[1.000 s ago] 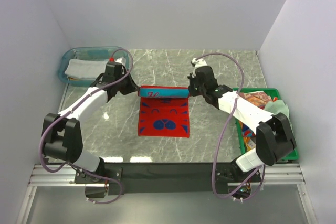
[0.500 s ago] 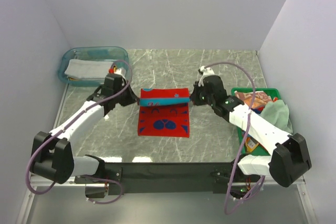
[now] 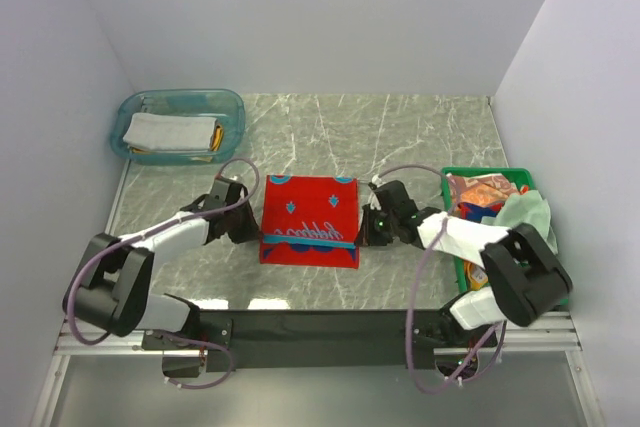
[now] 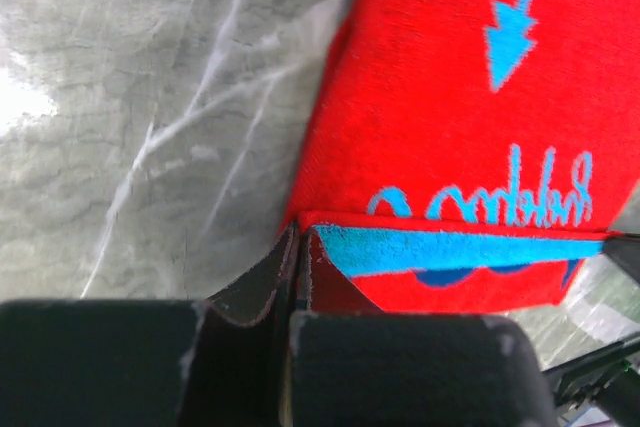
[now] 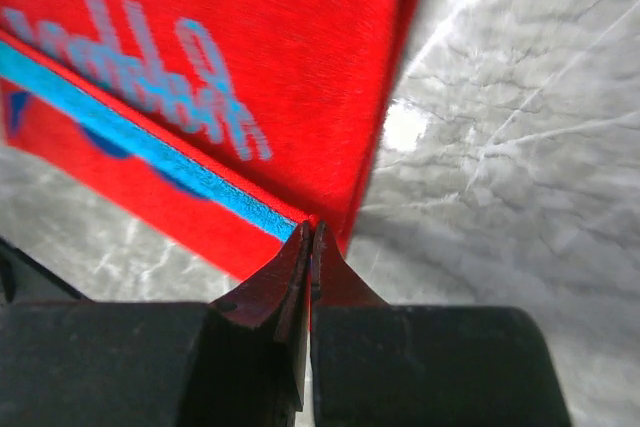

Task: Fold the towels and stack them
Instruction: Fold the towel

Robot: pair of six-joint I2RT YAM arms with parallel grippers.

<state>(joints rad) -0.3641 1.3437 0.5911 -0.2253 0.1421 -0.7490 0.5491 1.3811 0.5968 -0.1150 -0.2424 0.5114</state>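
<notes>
A red towel (image 3: 310,209) with blue patterns lies folded in half on the marble table, its teal stripe (image 3: 308,240) near the front edge. My left gripper (image 3: 252,230) is low at the left end of that stripe, shut on the top layer's corner (image 4: 318,232). On the other side my right gripper (image 3: 366,232) is shut on the opposite corner (image 5: 318,219). In both wrist views the fingertips (image 4: 290,247) (image 5: 300,242) are pressed together with red cloth pinched between them.
A clear teal tub (image 3: 232,107) at the back left holds a folded pale grey towel (image 3: 165,132). A green crate (image 3: 460,175) at the right holds an orange-brown towel (image 3: 485,190) and a pale green towel (image 3: 527,212).
Both grippers have carried the towel's striped edge from the far side toward the near side and down, laying the top half over the bottom half.
</notes>
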